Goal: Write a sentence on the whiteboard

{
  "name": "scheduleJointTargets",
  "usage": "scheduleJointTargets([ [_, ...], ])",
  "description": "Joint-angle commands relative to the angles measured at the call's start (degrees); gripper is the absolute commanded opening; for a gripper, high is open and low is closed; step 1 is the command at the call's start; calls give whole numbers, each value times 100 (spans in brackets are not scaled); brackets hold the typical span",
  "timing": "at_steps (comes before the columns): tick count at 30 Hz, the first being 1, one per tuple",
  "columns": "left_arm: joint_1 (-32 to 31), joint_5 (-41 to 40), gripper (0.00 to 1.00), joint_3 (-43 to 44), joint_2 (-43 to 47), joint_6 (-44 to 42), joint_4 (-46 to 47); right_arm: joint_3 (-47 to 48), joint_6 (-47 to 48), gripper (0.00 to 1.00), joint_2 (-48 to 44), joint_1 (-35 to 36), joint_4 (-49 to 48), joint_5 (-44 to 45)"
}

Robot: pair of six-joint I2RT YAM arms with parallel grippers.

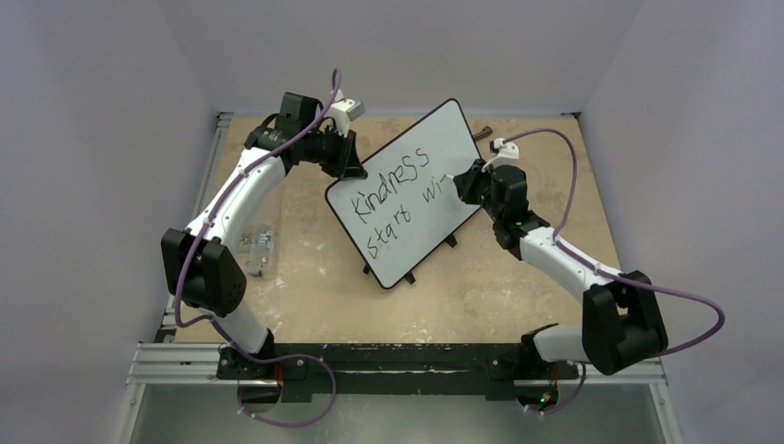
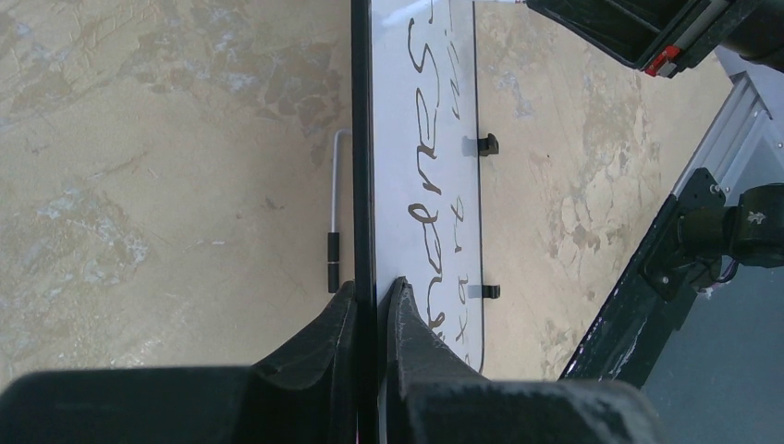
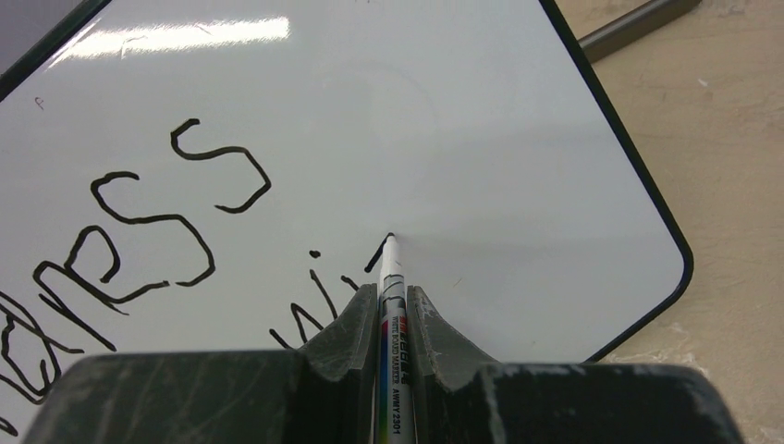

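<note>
The whiteboard (image 1: 411, 190) stands tilted on small black feet in the middle of the table. On it the sentence (image 1: 396, 198) reads "Kindness" above "start wi" in black. My left gripper (image 1: 348, 159) is shut on the whiteboard's (image 2: 430, 176) upper left rim, one finger on each face (image 2: 372, 301). My right gripper (image 1: 459, 184) is shut on a white marker (image 3: 393, 305). The marker's tip touches the whiteboard (image 3: 444, 139) just right of "wi", at the top of a short fresh stroke (image 3: 375, 255).
A thin metal hex key (image 2: 335, 208) lies on the tabletop behind the board. A dark bar (image 3: 633, 26) lies past the board's far right corner. Small metal parts (image 1: 257, 242) sit at the table's left edge.
</note>
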State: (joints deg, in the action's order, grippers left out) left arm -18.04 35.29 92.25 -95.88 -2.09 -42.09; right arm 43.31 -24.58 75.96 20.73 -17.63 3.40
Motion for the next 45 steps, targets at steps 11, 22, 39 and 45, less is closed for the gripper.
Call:
scheduleJointTargets([
  [11,-208,-447,0,-172,-141,-737,-555,414,65,0,-222,-102,5,63],
  [22,-208,-450,0,-172,-124,-733,-551,641,0,0,24,-96,-39,-207],
  [39,-208,-429,0,-172,-107,-723,-555,245,-35,0,93,-100,-91,-296],
  [45,-208,-418,0,-169,-111,-716,-546,-175,-43,0,-151,-98,-84,-327],
])
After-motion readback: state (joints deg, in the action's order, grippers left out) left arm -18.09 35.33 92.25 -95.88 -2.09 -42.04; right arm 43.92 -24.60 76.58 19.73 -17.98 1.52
